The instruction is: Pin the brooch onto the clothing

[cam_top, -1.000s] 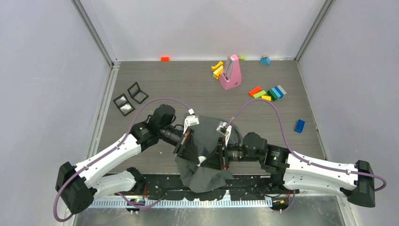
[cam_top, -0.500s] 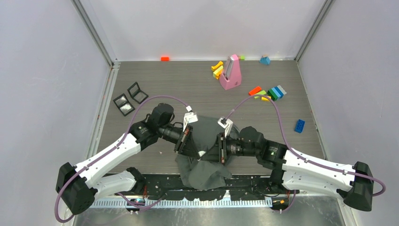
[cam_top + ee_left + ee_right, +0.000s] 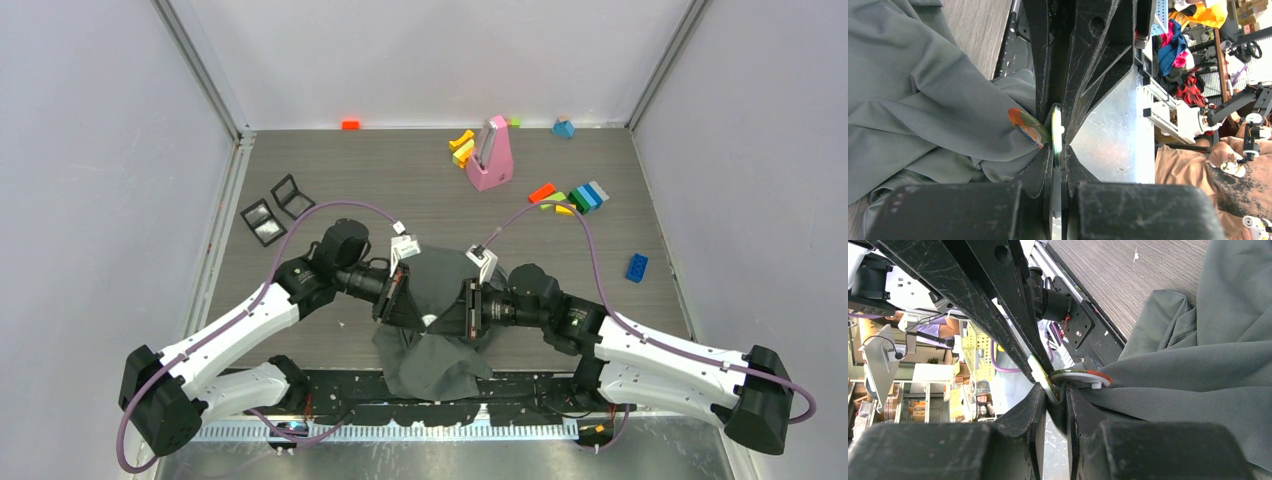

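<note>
The clothing (image 3: 438, 272) is a dark grey T-shirt bunched at the table's near edge, one end hanging over it. Both grippers meet tip to tip above it. My left gripper (image 3: 410, 305) (image 3: 1058, 150) is shut on a thin round disc of the brooch (image 3: 1056, 131), seen edge-on. A second, orange-and-blue disc (image 3: 1028, 128) lies against the fabric (image 3: 923, 100) beside it. My right gripper (image 3: 450, 312) (image 3: 1057, 392) is shut on a fold of the clothing (image 3: 1198, 375). A white, red-rimmed disc (image 3: 1080, 376) rests on its fingertip, and the held disc (image 3: 1040, 375) touches its other finger.
A pink stand (image 3: 489, 155) and coloured blocks (image 3: 575, 197) sit at the back right. A blue block (image 3: 636, 267) lies at the right and an orange block (image 3: 350, 124) at the back wall. Two black square frames (image 3: 277, 208) lie at the left.
My right arm has pushed its gripper a little farther from the near edge. The shirt's fold moved with it. The left arm has hardly moved.
</note>
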You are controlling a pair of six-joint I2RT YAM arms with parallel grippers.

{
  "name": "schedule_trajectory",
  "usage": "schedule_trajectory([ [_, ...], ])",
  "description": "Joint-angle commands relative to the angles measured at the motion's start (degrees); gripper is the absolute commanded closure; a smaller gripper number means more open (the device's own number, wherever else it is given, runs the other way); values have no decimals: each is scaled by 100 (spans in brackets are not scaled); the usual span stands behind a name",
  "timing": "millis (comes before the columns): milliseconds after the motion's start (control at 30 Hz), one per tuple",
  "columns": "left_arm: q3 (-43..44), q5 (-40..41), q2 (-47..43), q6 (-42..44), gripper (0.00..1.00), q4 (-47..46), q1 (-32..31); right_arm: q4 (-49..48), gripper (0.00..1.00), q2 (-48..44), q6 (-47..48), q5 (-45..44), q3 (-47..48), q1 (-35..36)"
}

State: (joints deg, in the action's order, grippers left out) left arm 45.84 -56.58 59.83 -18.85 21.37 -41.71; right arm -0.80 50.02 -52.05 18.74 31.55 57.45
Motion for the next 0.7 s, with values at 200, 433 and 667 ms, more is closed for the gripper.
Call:
schedule_trajectory([
  [200,375,49,-9,370,100,816,-163,-76,81,-262,193,-709,-242,-321],
  [433,433,475,85,391,100,980,-135,478,42,-690,523,-600,3,-322],
  [667,309,1035,20,42,77,820,-118,2188,20,-771,939,-1880,842,-391],
])
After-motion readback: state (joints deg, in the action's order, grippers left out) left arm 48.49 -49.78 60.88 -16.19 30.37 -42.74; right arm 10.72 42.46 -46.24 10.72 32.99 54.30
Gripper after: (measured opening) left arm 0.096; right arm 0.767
